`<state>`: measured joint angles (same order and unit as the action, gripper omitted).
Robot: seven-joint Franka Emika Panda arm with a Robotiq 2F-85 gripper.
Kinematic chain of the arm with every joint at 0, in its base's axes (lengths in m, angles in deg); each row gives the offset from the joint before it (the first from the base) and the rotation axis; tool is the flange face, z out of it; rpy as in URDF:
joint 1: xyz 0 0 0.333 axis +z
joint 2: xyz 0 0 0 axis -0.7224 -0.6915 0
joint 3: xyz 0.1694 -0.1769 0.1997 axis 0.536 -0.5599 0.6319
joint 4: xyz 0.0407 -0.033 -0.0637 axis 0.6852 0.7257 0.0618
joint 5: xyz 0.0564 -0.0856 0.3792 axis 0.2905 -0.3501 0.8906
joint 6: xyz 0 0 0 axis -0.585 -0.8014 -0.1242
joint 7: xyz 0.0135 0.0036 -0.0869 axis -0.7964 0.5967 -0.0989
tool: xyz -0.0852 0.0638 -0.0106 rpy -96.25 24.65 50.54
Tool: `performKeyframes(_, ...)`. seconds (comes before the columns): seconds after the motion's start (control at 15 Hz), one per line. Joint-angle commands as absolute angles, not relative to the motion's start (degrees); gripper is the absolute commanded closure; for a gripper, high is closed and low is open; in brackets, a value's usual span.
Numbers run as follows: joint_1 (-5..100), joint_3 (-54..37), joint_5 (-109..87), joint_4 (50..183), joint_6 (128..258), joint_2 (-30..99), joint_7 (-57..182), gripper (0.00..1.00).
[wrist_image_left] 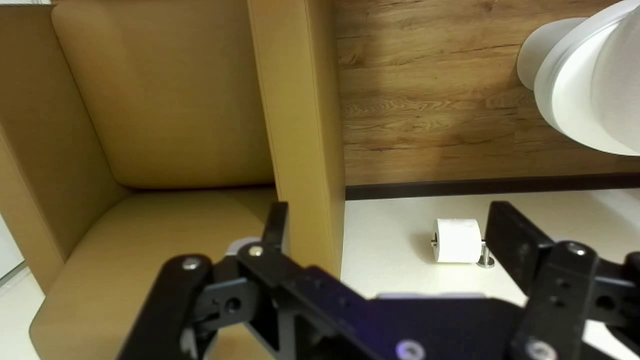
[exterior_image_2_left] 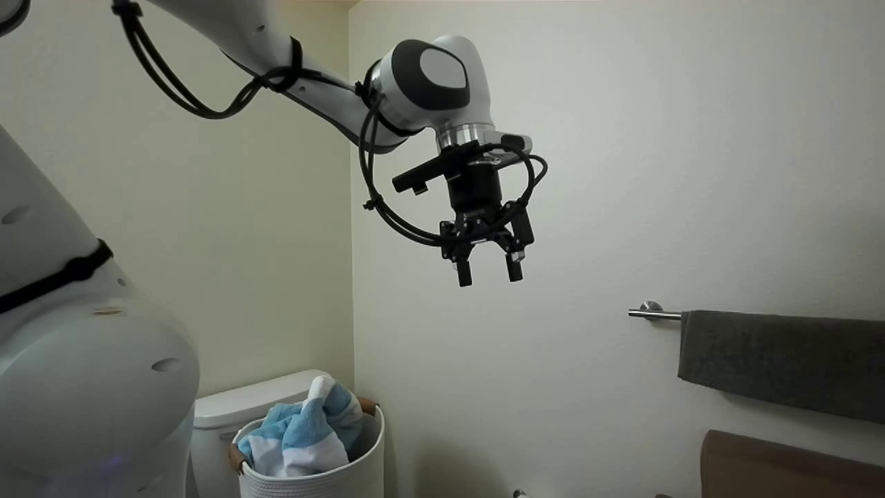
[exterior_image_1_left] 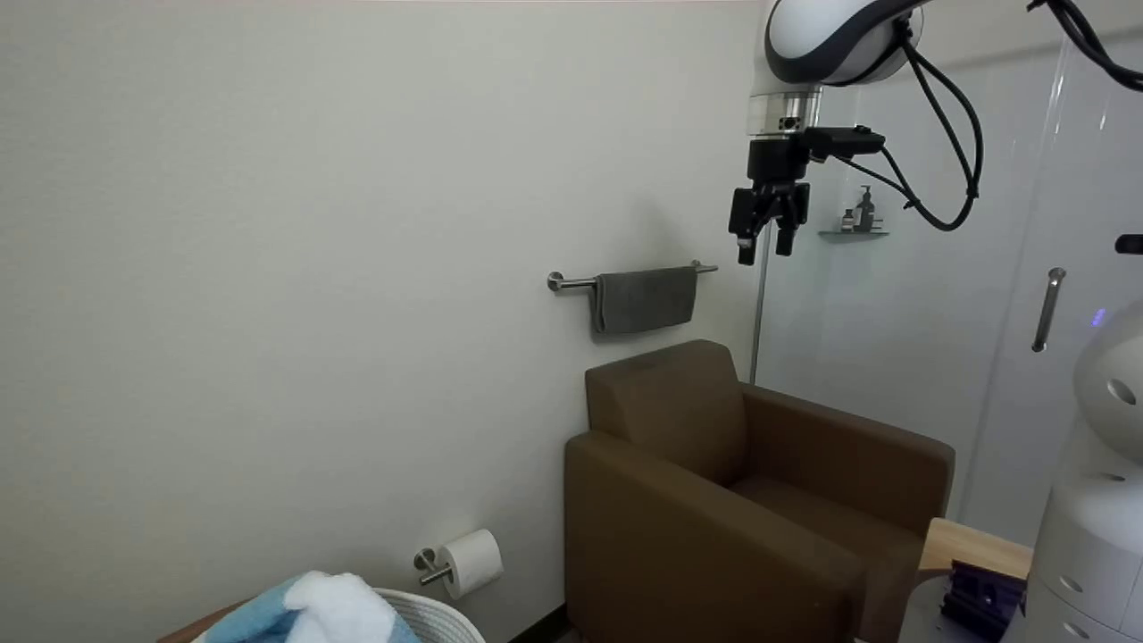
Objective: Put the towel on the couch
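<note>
A brown couch (exterior_image_1_left: 705, 536), a single armchair, stands against the wall; its back edge shows in an exterior view (exterior_image_2_left: 781, 467) and its seat and arms in the wrist view (wrist_image_left: 170, 95). A grey towel (exterior_image_1_left: 645, 301) hangs folded over a wall rail above the couch; it also shows in an exterior view (exterior_image_2_left: 781, 360). A blue and white towel (exterior_image_2_left: 311, 429) lies crumpled in a white basket (exterior_image_2_left: 325, 484); it also shows in an exterior view (exterior_image_1_left: 330, 612). My gripper (exterior_image_1_left: 765, 250) is open and empty, pointing down high in the air, as seen in an exterior view (exterior_image_2_left: 489, 275) and the wrist view (wrist_image_left: 389, 220).
A metal rail (exterior_image_1_left: 576, 282) holds the grey towel. A toilet paper roll (exterior_image_1_left: 473, 563) sits on a wall holder. A toilet (exterior_image_2_left: 256, 401) stands behind the basket. A shower door with a handle (exterior_image_1_left: 1049, 308) and a shelf with bottles (exterior_image_1_left: 855, 234) lie beyond the couch.
</note>
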<state>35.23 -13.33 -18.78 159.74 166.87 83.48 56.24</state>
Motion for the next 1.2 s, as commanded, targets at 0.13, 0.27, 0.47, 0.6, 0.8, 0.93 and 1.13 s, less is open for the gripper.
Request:
performKeyframes(0.13, 35.34, -13.43, -18.81, 159.57, 166.68, 83.44, 56.26, 0.0)
performKeyframes(0.27, 35.35, -13.43, -18.81, 159.57, 166.68, 83.44, 56.26, 0.0)
performKeyframes(0.47, 35.35, -13.43, -18.81, 159.57, 166.68, 83.44, 56.26, 0.0)
performKeyframes(0.6, 35.31, -13.26, -18.93, 159.55, 167.05, 83.34, 56.62, 0.0)
performKeyframes(0.8, 37.08, -12.7, -18.04, 158.18, 170.82, 79.78, 56.0, 0.0)
performKeyframes(0.93, 39.82, -10.91, -16.38, 155.29, 176.96, 73.39, 56.87, 0.0)
performKeyframes(1.13, 43.42, -8.22, -15.12, 151.32, 183.34, 65.36, 56.77, 0.0)
